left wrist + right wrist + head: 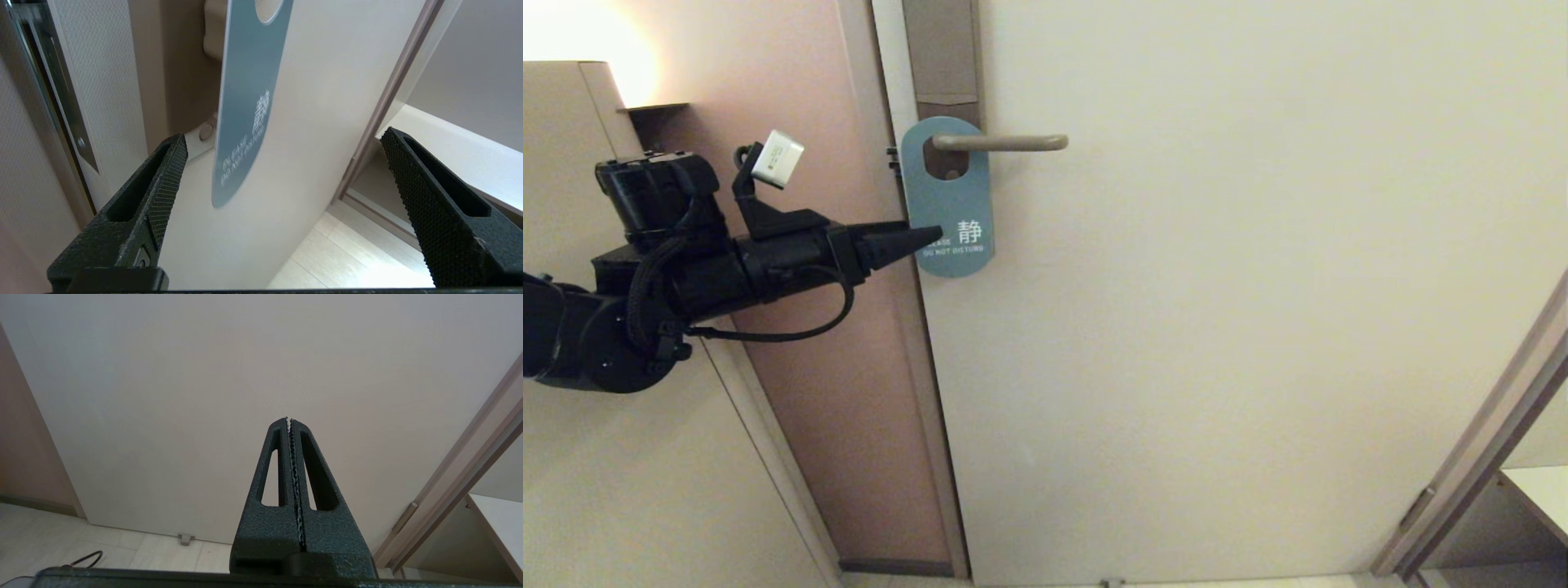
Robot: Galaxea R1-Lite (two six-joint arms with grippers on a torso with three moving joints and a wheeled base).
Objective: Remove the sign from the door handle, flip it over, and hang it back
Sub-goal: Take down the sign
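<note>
The left tool (935,237) stands spread wide at the lower left edge of the sign (951,196), its fingers (163,183) on either side of the card's bottom end, gripping nothing. The sign hangs blue face out from the door handle (1001,143), against the door (1258,327). The right tool (289,419) is clenched empty, pointing at the door low down.

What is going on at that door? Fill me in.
The left gripper is at the blue round-ended card sign, which hangs blue "do not disturb" face out on the beige-grey metal lever handle. Its jaws are open on either side of the sign's lower end, nothing gripped yet. The right gripper is parked lower down, shut, facing the pale door.
</note>
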